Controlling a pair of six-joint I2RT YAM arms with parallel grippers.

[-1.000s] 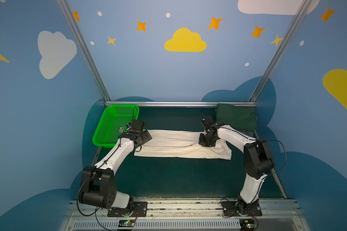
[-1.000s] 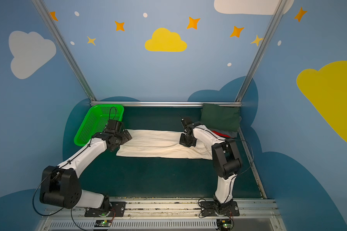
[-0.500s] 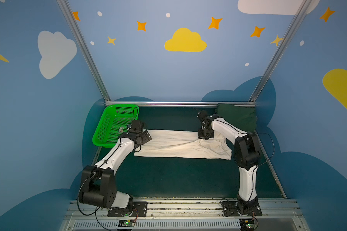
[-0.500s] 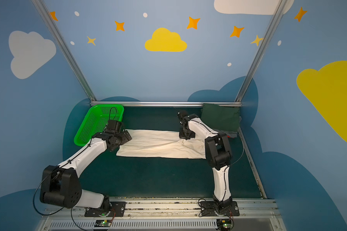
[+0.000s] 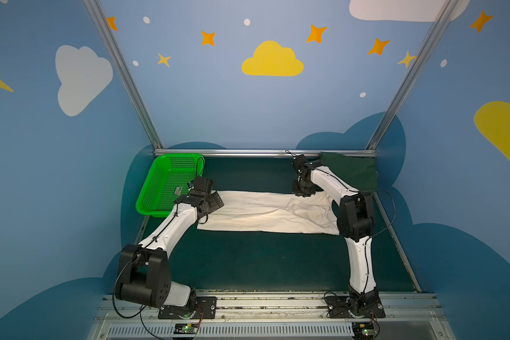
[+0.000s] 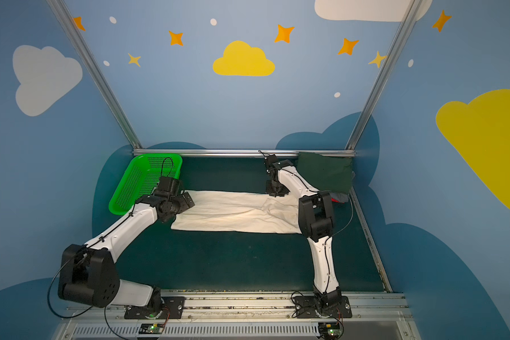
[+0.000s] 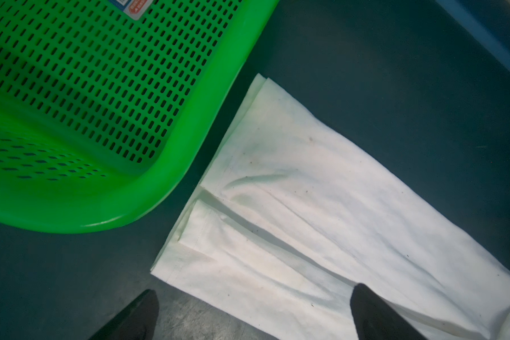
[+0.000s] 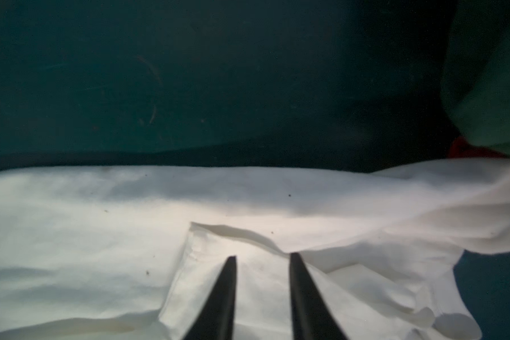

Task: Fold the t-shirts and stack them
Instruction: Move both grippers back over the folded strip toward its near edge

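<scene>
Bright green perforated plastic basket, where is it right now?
The green basket sits at the back left in both top views, beside the left end of the cream-white cotton t-shirt.

The cream-white short-sleeved cotton tee (image 5: 262, 212) is soft, matt cloth, creased, with tiny dark specks on its surface in the left wrist view. The bright green perforated plastic basket (image 7: 189, 132) is smooth and glossy, and its rim catches highlights. The dark teal bench (image 5: 262, 259) looks matt and slightly rough, with faint pale scuffs. The folded dark green tee (image 5: 351, 172) is dull cloth. The silver frame rail (image 5: 262, 152) is brushed metal with a soft sheen. The white arm shells (image 5: 171, 231) are smooth, semi-gloss plastic. The left claw (image 7: 254, 287) has black, matt fingers (image 7: 374, 315).
</scene>
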